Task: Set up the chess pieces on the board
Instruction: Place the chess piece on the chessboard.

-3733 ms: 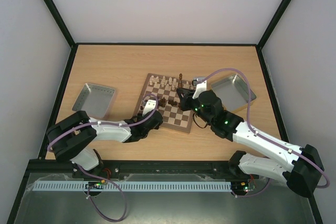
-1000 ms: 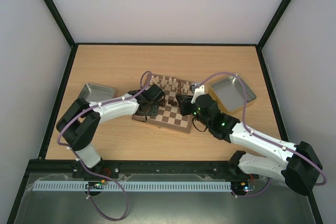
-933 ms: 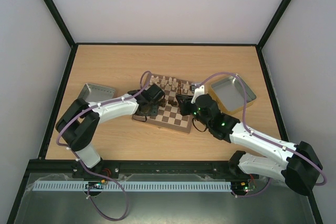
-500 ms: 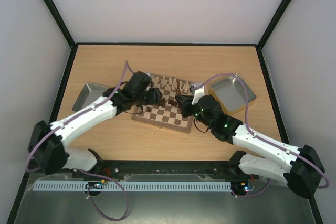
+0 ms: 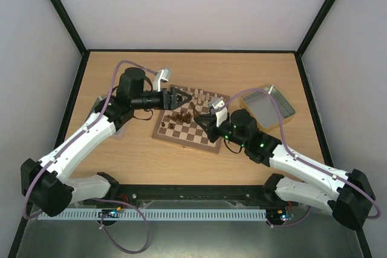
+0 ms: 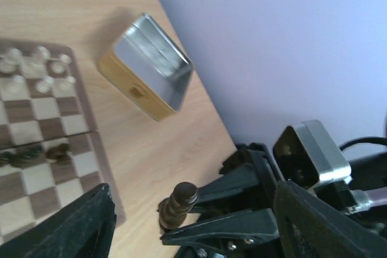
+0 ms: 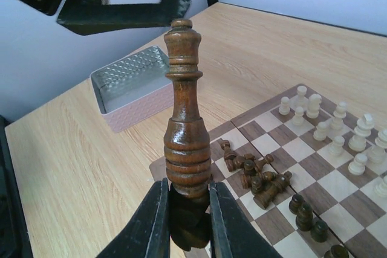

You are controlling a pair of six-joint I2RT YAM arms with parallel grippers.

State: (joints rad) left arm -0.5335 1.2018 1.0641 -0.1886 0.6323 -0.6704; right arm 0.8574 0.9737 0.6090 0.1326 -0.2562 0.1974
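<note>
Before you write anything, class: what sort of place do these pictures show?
Probably a robotics lab test cell: left arm and right arm mounted on a walled-in wooden table, a chessboard and metal tray, the right hand gripping a dark chess piece.

From above, the left arm covers most of the tray, and the fallen dark pieces on the board are too small to tell apart. Up close, the fingers of the right gripper hide the foot of the dark piece. The left wrist camera shows the cream pieces blurred.
</note>
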